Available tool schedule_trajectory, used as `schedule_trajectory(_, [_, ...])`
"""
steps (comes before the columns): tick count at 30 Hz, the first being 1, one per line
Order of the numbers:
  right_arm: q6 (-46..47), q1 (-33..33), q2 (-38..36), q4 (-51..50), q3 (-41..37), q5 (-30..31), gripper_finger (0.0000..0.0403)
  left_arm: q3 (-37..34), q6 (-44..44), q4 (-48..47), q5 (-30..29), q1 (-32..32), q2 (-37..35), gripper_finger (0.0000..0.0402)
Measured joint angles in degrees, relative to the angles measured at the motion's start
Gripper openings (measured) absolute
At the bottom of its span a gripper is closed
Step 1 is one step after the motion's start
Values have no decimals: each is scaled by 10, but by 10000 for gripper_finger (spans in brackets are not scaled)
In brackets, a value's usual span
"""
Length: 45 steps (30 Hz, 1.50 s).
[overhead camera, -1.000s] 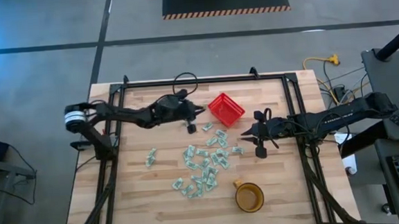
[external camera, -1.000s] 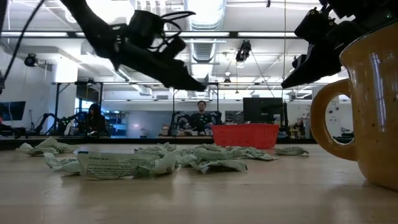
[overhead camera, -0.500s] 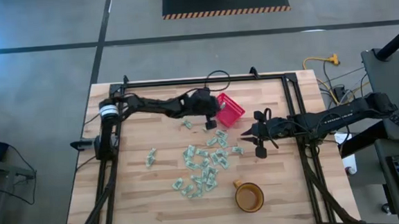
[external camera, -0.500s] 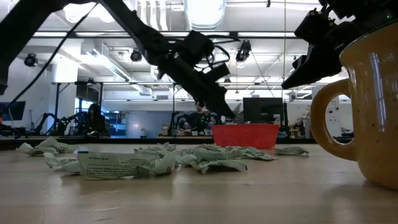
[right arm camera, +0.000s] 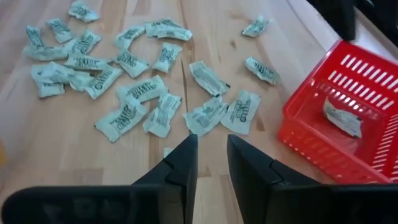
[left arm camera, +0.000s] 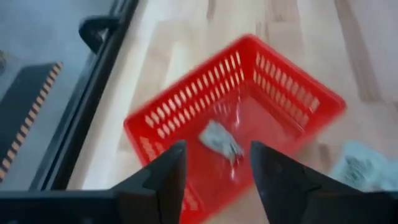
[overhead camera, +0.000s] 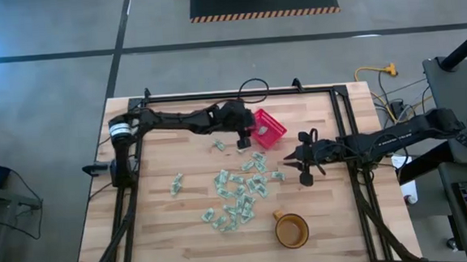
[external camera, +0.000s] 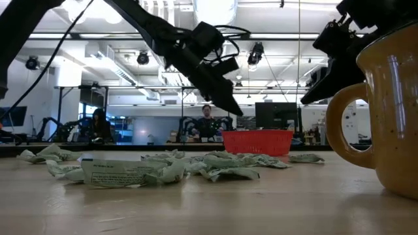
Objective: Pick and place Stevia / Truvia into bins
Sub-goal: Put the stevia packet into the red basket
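The red basket (overhead camera: 272,127) stands on the wooden table at the far middle, with one sachet (left arm camera: 217,138) inside it (right arm camera: 341,118). My left gripper (overhead camera: 248,134) hangs over the basket's left rim, open, with nothing between its fingers (left arm camera: 217,171). Several pale green sachets (overhead camera: 237,192) lie flat on the table nearer than the basket (right arm camera: 124,68). My right gripper (overhead camera: 287,157) hovers right of the pile, near the basket's near corner. Its fingers (right arm camera: 211,158) are a narrow gap apart, and bare wood shows between them.
An amber cup (overhead camera: 292,231) stands near the table's front edge, large at the right of the low view (external camera: 385,111). Single sachets lie at the left (overhead camera: 177,183) and beside the basket (overhead camera: 218,146). Black frame rails (overhead camera: 215,95) border the table. People sit in the room behind (external camera: 208,124).
My left gripper has gone toward the table's right edge and down, from left of the basket to over its left rim, then risen slightly. My right gripper has kept its place.
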Motion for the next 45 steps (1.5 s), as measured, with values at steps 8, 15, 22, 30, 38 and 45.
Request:
schedule_trajectory(8, [-15,0,72,54,-18,-29,85,-40,-2,-180,4,-25,-106,176])
schedule_trajectory(15, [-19,0,187,90,1,-49,83,-153,-18,-174,4,-58,-217,176])
schedule_trajectory(22, [-10,0,274,92,40,-50,96,-262,-59,-118,2,-74,-326,176])
schedule_trajectory(30, [-8,0,329,79,74,-49,88,-347,-84,-54,1,-74,-415,176])
schedule_trajectory(38, [-19,0,318,46,100,-45,24,-398,-108,-30,0,-74,-447,176])
schedule_trajectory(45, [-61,0,293,37,131,10,9,-403,-108,-35,0,-74,-436,176])
